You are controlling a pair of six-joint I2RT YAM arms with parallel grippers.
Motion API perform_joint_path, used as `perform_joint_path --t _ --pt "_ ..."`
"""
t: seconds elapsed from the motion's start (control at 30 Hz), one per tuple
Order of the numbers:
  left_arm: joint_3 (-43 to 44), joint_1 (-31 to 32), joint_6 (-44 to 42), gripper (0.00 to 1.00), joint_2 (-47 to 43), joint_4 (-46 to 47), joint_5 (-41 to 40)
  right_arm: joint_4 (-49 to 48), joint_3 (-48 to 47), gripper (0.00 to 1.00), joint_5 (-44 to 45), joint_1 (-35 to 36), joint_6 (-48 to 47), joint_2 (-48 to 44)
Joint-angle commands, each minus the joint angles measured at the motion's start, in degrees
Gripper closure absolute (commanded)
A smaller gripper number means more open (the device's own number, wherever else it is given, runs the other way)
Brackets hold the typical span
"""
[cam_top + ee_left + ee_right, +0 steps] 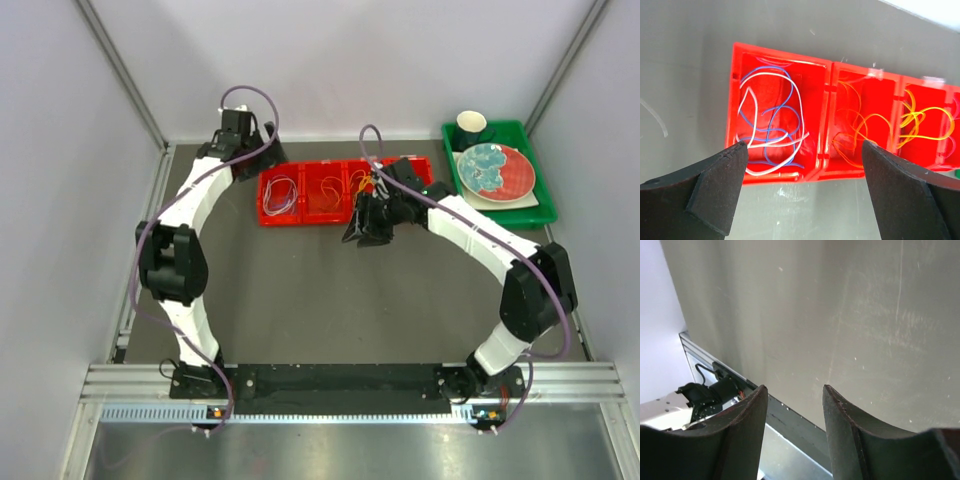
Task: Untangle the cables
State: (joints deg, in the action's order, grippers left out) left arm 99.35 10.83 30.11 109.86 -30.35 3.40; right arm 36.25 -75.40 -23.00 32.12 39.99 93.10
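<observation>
The cables lie in a red compartment tray (270, 216) at the back of the table. In the left wrist view, white and blue loops (771, 125) are tangled in the tray's (822, 172) left compartment. Orange loops (860, 131) fill the second and yellow loops (921, 120) the third. My left gripper (805, 150) is open and empty, hovering just off the tray's long edge. In the top view it (262, 152) sits behind the tray's left end. My right gripper (362, 232) is open and empty in front of the tray's right part. Its wrist view (792, 390) shows mostly bare table.
A green tray (545, 208) at the back right holds a patterned plate (495, 168) and a dark cup (471, 125). A metal rail (350, 380) runs along the near edge. Grey walls close in the left, right and back.
</observation>
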Motion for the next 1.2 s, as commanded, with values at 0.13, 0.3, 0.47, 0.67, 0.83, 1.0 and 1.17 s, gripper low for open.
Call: perform_joint_path --t 0.13,0.3,0.47,0.67,0.83,1.0,1.17 --pt "-9.94 0.07 -0.66 0.02 -13.35 1.07 -5.85 6.2 -13.1 0.52 4.37 0.84 -5.09 1.73" --pt "-16.72 0.07 -1.37 0.03 -20.21 5.64 -8.05 13.48 -26.18 0.48 6.04 0.84 -8.78 3.93" --pt "-29.54 0.16 -2.68 0.01 -28.1 13.46 -11.12 14.3 -33.08 0.01 13.32 1.19 -12.13 2.18" --pt "-46.42 0.07 -5.14 0.01 -38.39 22.96 -20.95 -2.39 -8.3 0.01 40.13 0.93 -10.96 -6.17" --pt "-58.47 0.07 -7.96 0.01 -43.59 27.36 -27.55 -10.05 0.66 0.01 34.53 1.02 -21.16 -11.96" --pt "-66.72 -0.19 -9.71 0.01 -45.61 29.91 -33.1 -20.31 12.08 0.02 33.47 1.02 -23.38 -19.61" --pt "-75.6 -0.37 -17.34 0.01 -49.74 43.93 -30.03 -24.91 19.23 0.01 29.16 1.1 -26.28 -24.45"
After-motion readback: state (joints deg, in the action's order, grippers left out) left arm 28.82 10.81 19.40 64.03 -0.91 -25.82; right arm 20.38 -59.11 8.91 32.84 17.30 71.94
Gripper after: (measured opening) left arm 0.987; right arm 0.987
